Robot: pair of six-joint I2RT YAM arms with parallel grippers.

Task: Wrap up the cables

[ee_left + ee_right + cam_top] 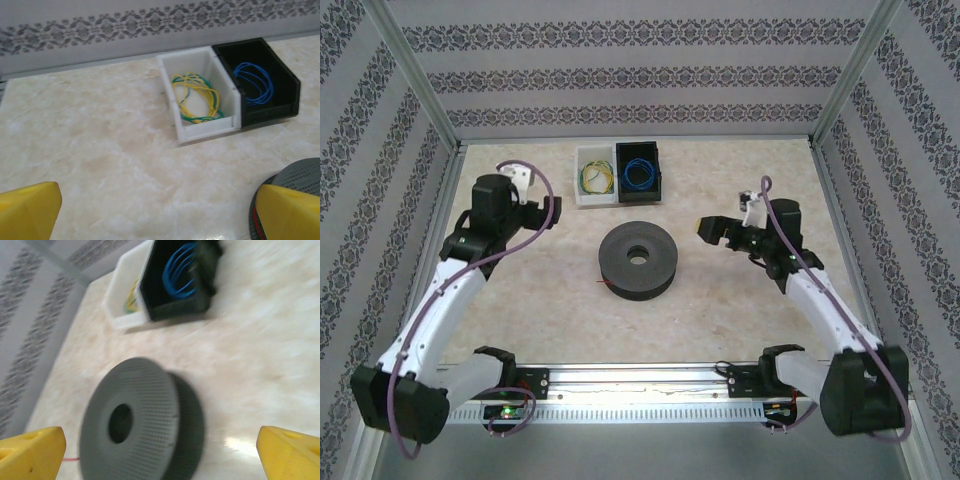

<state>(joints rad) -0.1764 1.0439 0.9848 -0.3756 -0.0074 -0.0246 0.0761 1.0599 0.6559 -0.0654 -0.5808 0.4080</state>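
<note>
A dark grey spool (638,260) lies flat in the middle of the table. Red wire (256,220) shows wound between its flanges at the edge of the left wrist view. A short red end (600,285) sticks out on the spool's left side, also visible as the red end (70,458) in the right wrist view. My left gripper (540,205) hovers left of the spool and is open, its yellow fingertips (30,207) wide apart over bare table. My right gripper (712,230) is open to the right of the spool (135,420), which it faces with nothing between its fingertips (290,452).
At the back stand a white bin (594,177) holding a yellow-green wire coil (196,97) and a black bin (640,170) holding a blue wire coil (254,82). Patterned walls and metal posts enclose the table on three sides.
</note>
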